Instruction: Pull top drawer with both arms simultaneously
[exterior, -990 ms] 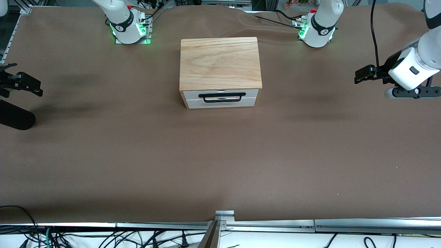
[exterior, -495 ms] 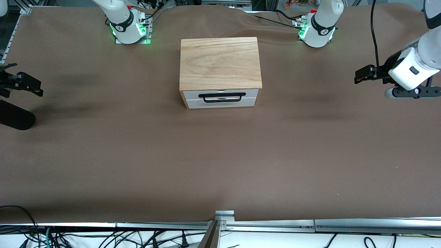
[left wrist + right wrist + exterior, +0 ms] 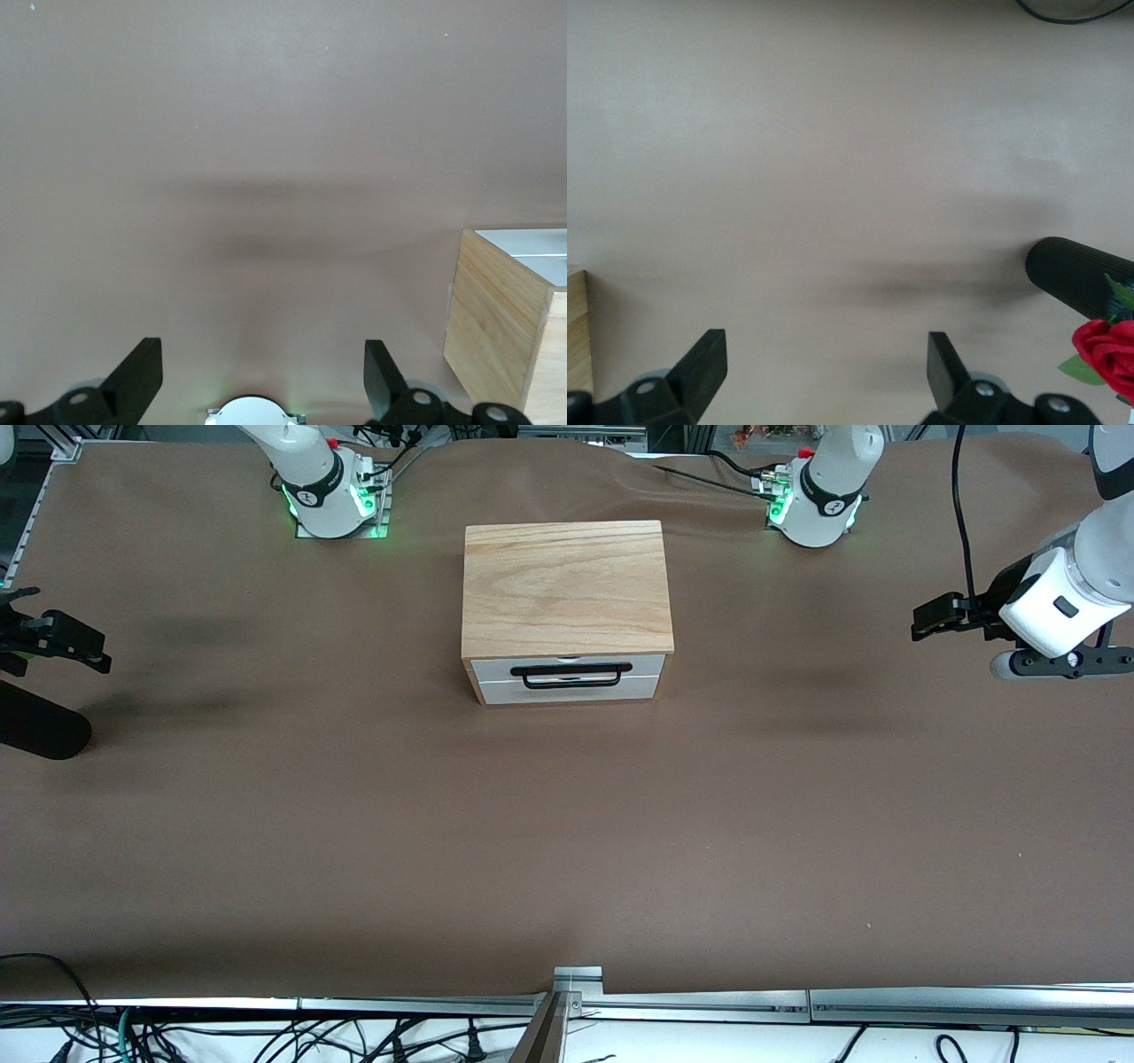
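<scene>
The top drawer [image 3: 568, 665] sits shut in the wooden box [image 3: 565, 589] mid-table, bare brown table [image 3: 567, 841] all round it. Both grippers hang spread, empty, over the table ends — left gripper [image 3: 926, 618], right gripper [image 3: 84, 651] beside a black cylinder [image 3: 40, 731].

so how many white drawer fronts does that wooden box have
2, stacked on the box side facing the front camera: top drawer with the black handle, and a lower drawer beneath it.

Both arms just parked: left gripper [image 3: 926, 620] hangs out at 3 o'clock, right gripper [image 3: 89, 651] at 9 o'clock, fingers spread wide on both.
</scene>
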`<state>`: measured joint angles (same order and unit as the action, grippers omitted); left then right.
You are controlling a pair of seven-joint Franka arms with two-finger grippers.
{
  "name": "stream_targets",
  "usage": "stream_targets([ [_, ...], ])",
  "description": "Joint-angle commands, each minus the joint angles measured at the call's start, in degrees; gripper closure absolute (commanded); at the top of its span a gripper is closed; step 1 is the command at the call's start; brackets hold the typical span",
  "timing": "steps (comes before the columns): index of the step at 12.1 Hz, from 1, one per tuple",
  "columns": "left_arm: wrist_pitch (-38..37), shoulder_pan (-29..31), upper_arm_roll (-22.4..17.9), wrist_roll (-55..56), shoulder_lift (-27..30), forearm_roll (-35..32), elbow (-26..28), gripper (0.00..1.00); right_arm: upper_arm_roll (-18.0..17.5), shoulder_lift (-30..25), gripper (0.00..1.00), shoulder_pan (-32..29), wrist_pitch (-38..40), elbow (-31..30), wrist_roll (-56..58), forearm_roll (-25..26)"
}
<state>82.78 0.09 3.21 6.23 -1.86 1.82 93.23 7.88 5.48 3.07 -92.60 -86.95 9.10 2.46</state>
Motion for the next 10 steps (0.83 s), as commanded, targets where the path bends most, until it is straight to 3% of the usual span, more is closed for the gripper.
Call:
stream_targets([
  [1, -0.6, 0.4, 0.4, 0.3, 0.4, -0.9, 0.1, 0.0, -0.1, 0.8, 0.0, -0.2, 1.4, 1.9, -0.5, -1.1],
  [10, -0.6, 0.4, 0.4, 0.3, 0.0, -0.9, 0.2, 0.0, -0.4, 3.1, 0.0, 0.4, 2.1, 1.3, 0.0, -0.1],
])
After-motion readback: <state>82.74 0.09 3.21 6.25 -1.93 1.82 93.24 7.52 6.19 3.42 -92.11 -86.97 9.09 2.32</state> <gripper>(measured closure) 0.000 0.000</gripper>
